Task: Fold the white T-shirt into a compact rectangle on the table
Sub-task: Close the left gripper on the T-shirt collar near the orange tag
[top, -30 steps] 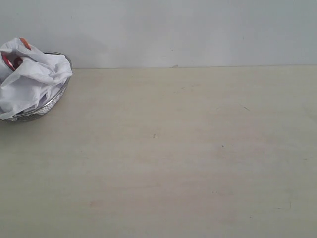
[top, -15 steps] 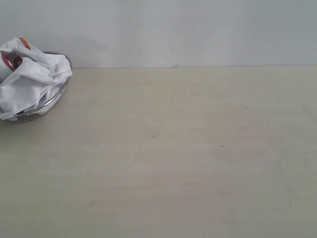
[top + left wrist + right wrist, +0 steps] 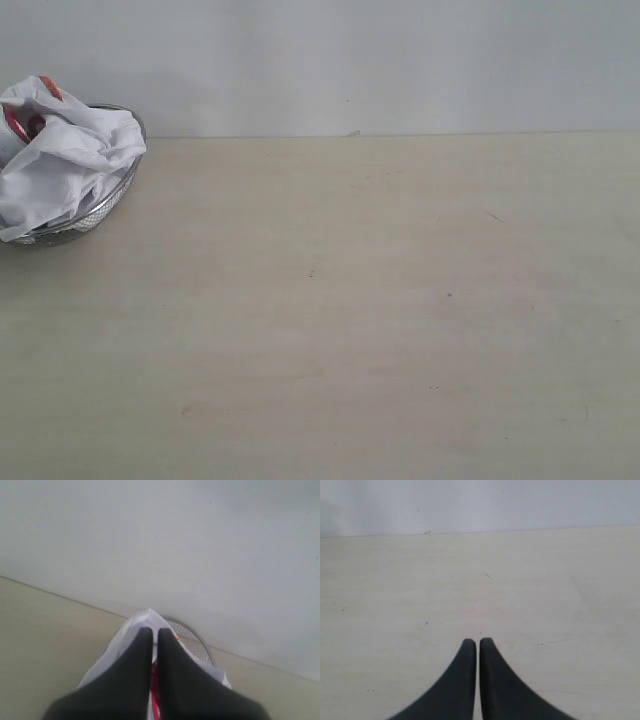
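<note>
The white T-shirt lies crumpled in a wire-mesh basket at the far left of the table, with red lettering and an orange tag showing at its top. Neither arm shows in the exterior view. In the left wrist view my left gripper is shut, its black fingers pointing over the bunched T-shirt and the basket, apart from both. My right gripper is shut with nothing in it, above bare table.
A pale grey wall rises behind the table's far edge. The tabletop carries a few small dark specks. The basket sits close to the left border of the exterior view.
</note>
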`<state>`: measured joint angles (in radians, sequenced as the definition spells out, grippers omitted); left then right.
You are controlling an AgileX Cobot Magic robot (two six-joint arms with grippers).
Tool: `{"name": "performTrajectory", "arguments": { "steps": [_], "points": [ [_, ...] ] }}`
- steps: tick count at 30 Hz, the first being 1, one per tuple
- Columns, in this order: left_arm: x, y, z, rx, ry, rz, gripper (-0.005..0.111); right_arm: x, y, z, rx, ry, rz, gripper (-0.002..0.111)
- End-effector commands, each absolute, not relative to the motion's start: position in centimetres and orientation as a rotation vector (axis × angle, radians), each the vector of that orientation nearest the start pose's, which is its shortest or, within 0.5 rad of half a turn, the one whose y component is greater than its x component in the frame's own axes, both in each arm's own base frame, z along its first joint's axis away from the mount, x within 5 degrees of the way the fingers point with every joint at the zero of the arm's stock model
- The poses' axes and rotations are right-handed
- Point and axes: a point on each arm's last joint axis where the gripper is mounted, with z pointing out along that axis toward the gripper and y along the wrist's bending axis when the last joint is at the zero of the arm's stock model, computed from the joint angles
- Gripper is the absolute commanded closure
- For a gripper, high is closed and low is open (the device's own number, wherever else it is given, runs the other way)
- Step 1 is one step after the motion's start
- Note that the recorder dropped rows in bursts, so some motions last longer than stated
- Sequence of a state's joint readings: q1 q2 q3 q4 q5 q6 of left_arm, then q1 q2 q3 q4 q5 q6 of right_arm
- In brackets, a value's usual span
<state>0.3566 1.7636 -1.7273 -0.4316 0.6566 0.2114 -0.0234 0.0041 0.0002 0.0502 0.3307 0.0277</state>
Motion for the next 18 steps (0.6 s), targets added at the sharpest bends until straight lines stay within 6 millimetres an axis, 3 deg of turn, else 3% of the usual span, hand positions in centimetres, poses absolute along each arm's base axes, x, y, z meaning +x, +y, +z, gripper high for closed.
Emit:
{"name": "performTrajectory", "arguments": {
  "steps": [1,7,10,18],
  "points": [
    [41.5,14.4,34.8,-0.260,2.106,-0.241,0.102,5.4,0.0,18.4,0.076,1.806,0.040,0.108],
    [44.6,18.2,30.1,-0.345,2.003,-0.472,0.102,5.4,0.0,18.4,0.076,1.806,0.040,0.108],
    [46.2,18.9,27.9,-0.256,1.998,-0.576,0.102,5.4,0.0,18.4,0.076,1.806,0.040,0.108],
    [48.9,20.4,23.0,-0.272,2.018,-0.503,0.102,5.4,0.0,18.4,0.076,1.806,0.040,0.108]
  ]
}}
